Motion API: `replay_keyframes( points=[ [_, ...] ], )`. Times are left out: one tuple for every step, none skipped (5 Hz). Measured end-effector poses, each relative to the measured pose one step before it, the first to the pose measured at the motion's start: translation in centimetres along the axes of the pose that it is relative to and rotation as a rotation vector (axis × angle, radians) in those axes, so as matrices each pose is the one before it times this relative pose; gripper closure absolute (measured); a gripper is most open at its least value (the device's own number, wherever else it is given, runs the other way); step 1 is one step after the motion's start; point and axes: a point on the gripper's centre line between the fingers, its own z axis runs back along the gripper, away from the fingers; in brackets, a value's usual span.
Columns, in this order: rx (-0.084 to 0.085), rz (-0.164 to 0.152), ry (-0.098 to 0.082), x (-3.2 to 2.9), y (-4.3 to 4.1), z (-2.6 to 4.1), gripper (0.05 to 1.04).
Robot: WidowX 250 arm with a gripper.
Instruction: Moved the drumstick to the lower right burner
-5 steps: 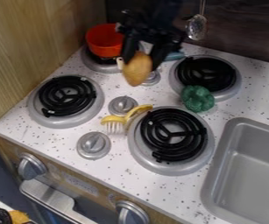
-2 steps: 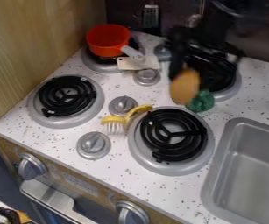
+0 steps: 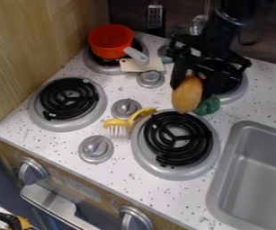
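Drumstick [image 3: 187, 95] hangs gripped between the jaws

The speckled white worktop [image 3: 55, 143] spreads out below and to the left of the jaws. The grey sink [image 3: 248, 170] is set in to their lower right. The black arm [image 3: 227, 22] comes in from the top edge, down to the jaws. Below the jaws in the camera view is the lower right burner [image 3: 180, 172]; to their lower left, the lower left burner [image 3: 54, 126]. The upper right burner [image 3: 237, 93] is partly hidden by the jaws and arm. Well to the upper left of the jaws, an orange pot [image 3: 108, 42] stands on a burner. The jaws are closed on the drumstick, one on each side of its upper end; its wide part hangs below them, overlapping the far rim of the lower right burner in the view. A yellow toy utensil [image 3: 135, 117] lies to the jaws' lower left, a green broccoli piece [image 3: 209, 104] just beneath them.
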Motion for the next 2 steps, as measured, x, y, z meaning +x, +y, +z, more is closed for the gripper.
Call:
replay_keyframes(
  points=[
    [-0.0344, -0.0130, 0.0364, -1.772, 0.023, -1.621, 0.424],
    [-0.0419, 0.0120, 0.0054, -0.889, 0.022, -1.782, 0.424]
  ],
)
